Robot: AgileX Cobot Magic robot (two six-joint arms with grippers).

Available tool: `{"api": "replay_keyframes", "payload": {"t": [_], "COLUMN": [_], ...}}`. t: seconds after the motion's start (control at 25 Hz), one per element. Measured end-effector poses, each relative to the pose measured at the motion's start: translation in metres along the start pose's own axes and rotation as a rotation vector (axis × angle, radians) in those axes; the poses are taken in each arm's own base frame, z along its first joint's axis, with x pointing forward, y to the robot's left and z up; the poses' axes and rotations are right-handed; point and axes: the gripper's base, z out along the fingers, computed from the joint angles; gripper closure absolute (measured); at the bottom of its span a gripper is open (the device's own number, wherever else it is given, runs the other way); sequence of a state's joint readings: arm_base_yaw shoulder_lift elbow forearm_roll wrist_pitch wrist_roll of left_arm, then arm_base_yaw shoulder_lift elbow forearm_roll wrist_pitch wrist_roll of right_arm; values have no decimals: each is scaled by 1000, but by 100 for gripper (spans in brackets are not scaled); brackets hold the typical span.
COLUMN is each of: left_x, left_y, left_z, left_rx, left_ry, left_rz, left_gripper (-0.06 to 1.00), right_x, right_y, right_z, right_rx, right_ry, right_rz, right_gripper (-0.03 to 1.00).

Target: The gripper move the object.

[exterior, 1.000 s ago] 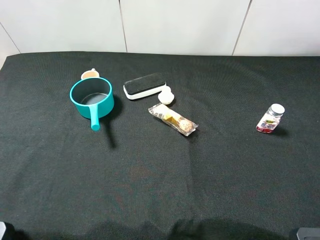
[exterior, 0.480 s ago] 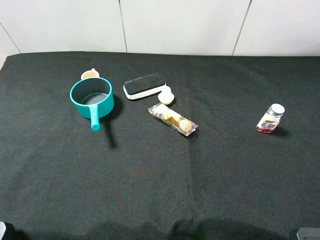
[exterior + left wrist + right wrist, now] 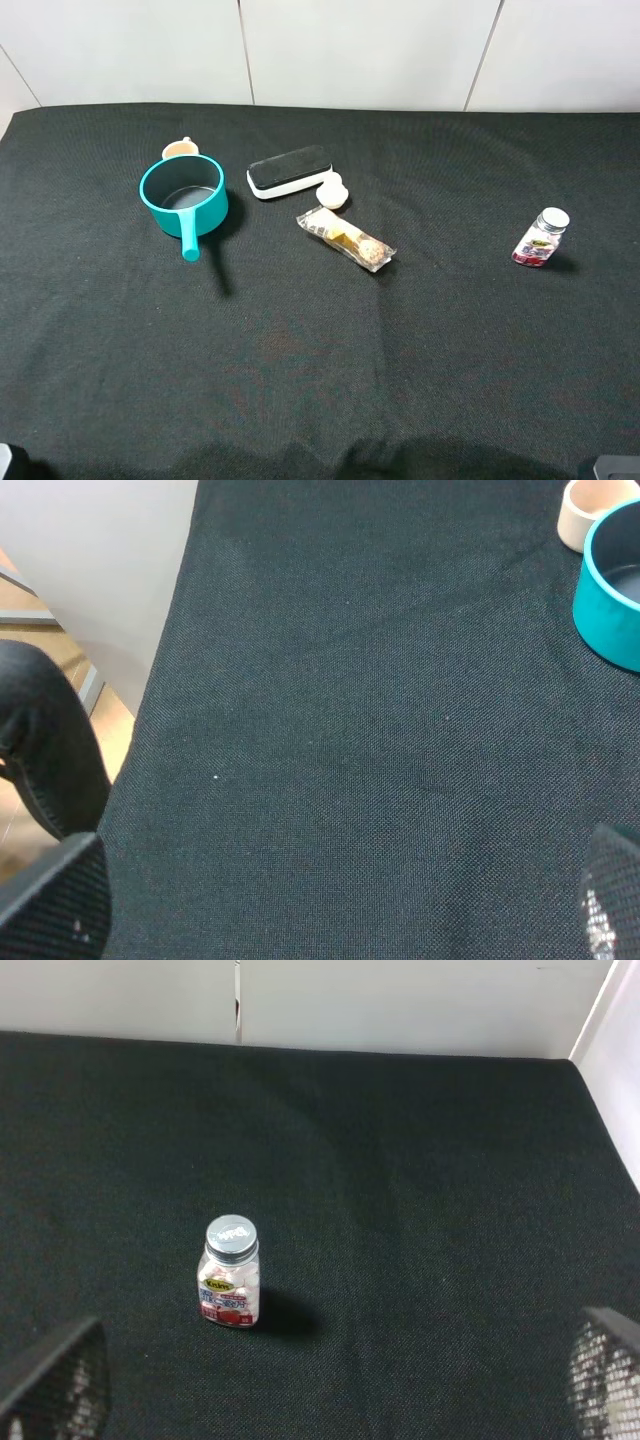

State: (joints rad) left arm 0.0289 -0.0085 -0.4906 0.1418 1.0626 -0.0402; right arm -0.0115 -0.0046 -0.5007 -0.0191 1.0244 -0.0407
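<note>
The object, a clear packet of tan, brown and yellow snack pieces [image 3: 347,239], lies slanted on the black cloth near the middle of the exterior view. No gripper is near it. My left gripper [image 3: 330,910] is open and empty over bare cloth near the table's left edge; only its mesh-textured fingertips [image 3: 55,905] show at the frame corners. My right gripper [image 3: 330,1380] is open and empty, its fingertips [image 3: 605,1375] set wide apart. The packet does not show in either wrist view.
A teal pot [image 3: 183,197] with a handle stands at the left, also in the left wrist view [image 3: 615,590], a small beige cup [image 3: 180,149] behind it. A black-and-white eraser [image 3: 290,171] and a white round piece [image 3: 331,192] lie behind the packet. A silver-capped bottle [image 3: 230,1272] stands at the right [image 3: 541,238].
</note>
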Motion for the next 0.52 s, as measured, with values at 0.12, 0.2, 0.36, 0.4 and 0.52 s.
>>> {"api": "replay_keyframes", "payload": {"t": [0.12, 0.2, 0.36, 0.4, 0.52], "left_x": [0, 0, 0, 0, 0], "left_y": [0, 0, 0, 0, 0], "left_z": [0, 0, 0, 0, 0], "left_rx": [0, 0, 0, 0, 0], "left_ry": [0, 0, 0, 0, 0], "left_rz": [0, 0, 0, 0, 0], "left_gripper": [-5, -5, -5, -5, -5], "right_x": [0, 0, 0, 0, 0], "right_y": [0, 0, 0, 0, 0], "right_z": [0, 0, 0, 0, 0], "right_rx": [0, 0, 0, 0, 0], "right_ry": [0, 0, 0, 0, 0], "right_rz": [0, 0, 0, 0, 0], "right_gripper": [27, 27, 27, 27, 27]}}
